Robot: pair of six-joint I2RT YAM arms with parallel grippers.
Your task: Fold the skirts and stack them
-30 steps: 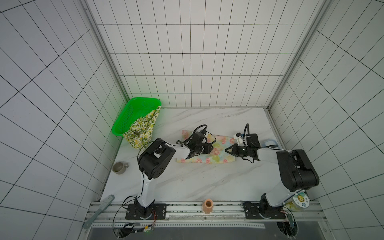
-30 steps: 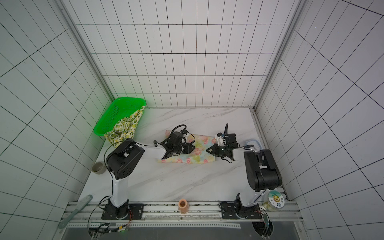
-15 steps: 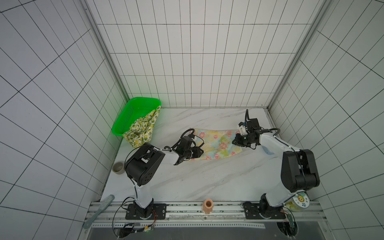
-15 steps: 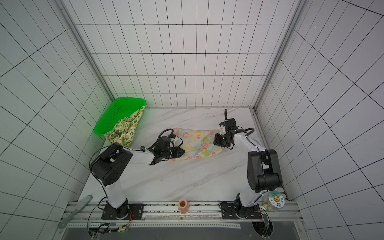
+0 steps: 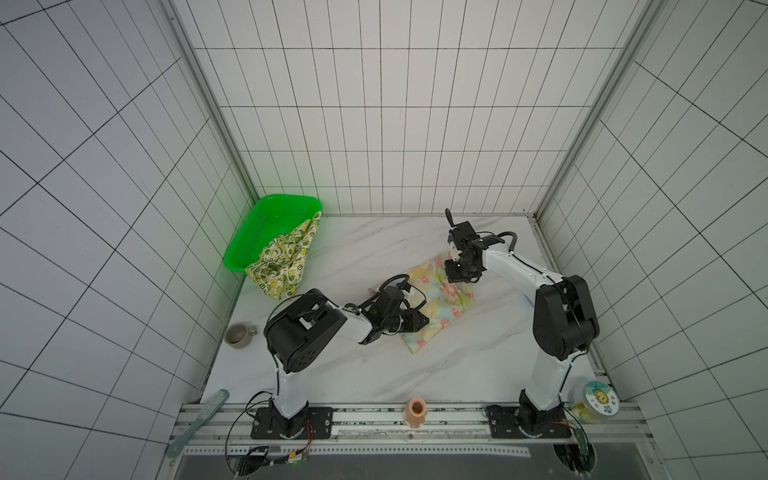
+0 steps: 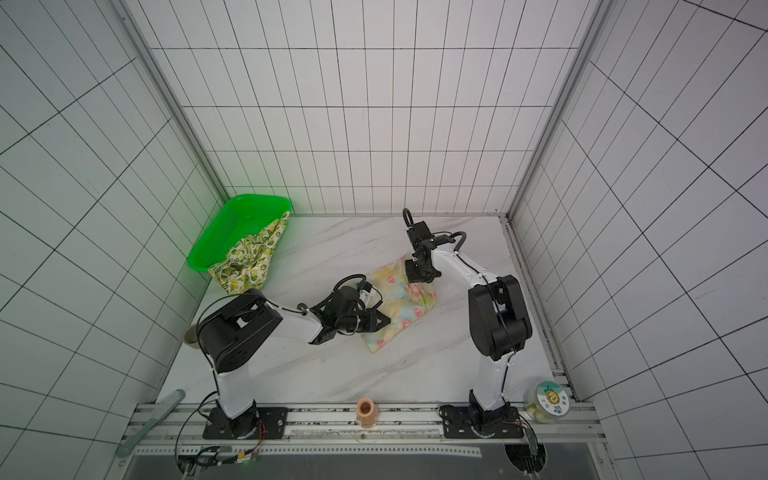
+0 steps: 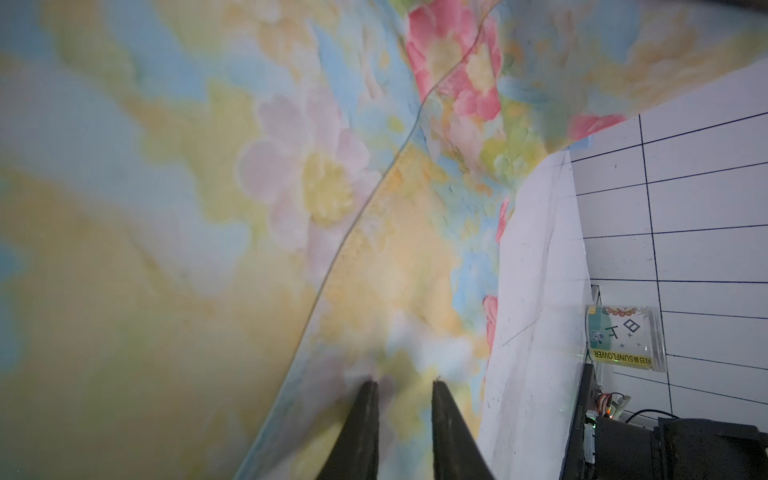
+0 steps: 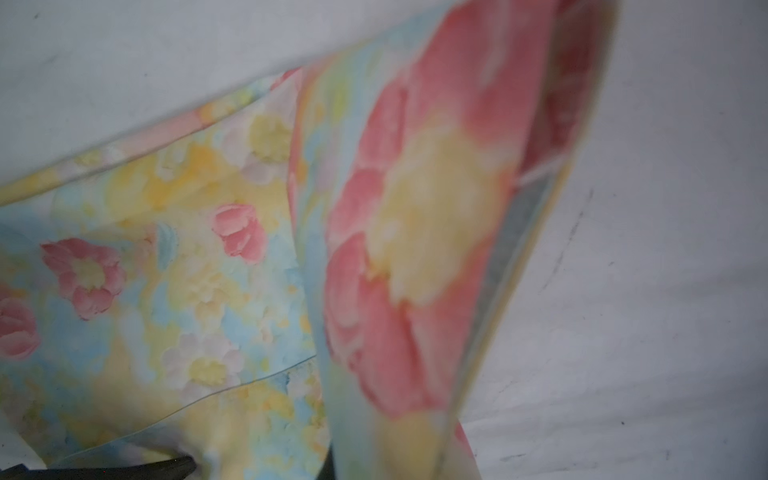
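Left fingers (image 7: 363, 428), narrowly parted, rest at the near end of the floral skirt (image 5: 440, 299); right fingers (image 8: 166, 466) clamp its far end. It lies diagonally between them on the desk (image 5: 374, 249); the lemon skirt (image 5: 286, 262) hangs beyond the left arm.

Thin matt cloth skirt (image 5: 444, 303) on smooth marble-look tabletop (image 5: 374, 374); glossy green plastic basket (image 5: 257, 237).

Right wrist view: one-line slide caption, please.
Floral skirt with one corner lifted into a fold near the lens, the rest lying on the white table.
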